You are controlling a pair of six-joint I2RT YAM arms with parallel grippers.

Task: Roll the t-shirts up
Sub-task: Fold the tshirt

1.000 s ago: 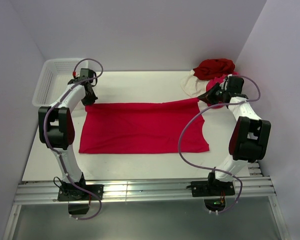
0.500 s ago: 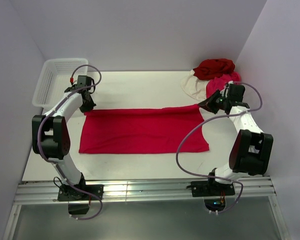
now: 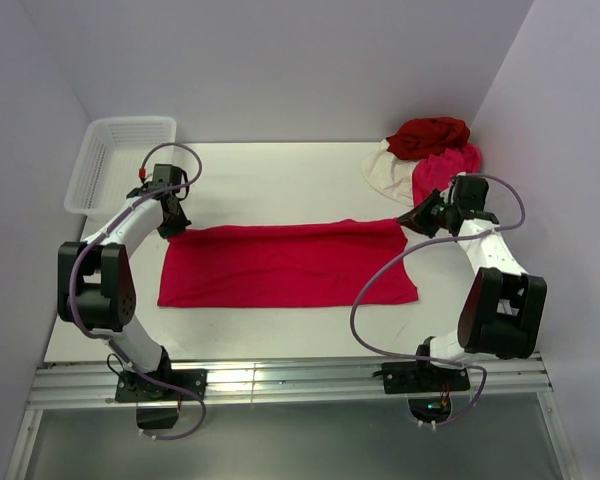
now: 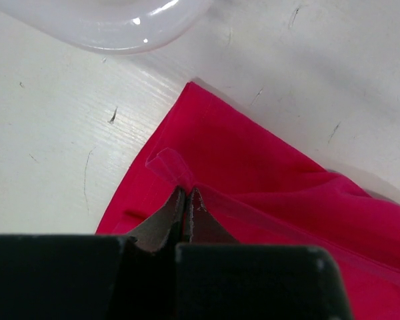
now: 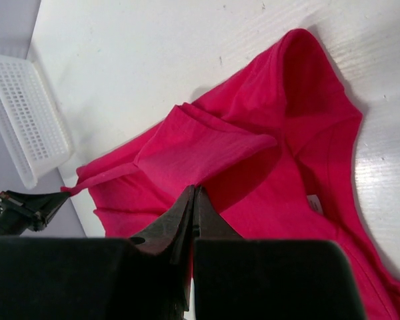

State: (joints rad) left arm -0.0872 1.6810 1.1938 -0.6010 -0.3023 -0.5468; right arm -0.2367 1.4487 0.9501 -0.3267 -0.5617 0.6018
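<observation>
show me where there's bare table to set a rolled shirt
Bare white tabletop lies between the white plastic mesh basket and the pile of dark red, pink and cream shirts, beyond the spread crimson t-shirt. That corner is crowded.

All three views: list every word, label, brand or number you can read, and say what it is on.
None can be read.
The crimson t-shirt shows a small pale patch by its neck opening in the right wrist view, perhaps a label: too small to read.

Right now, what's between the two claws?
The red shirt: its far edge runs from the left claw to the right claw, seen in the top view.
</observation>
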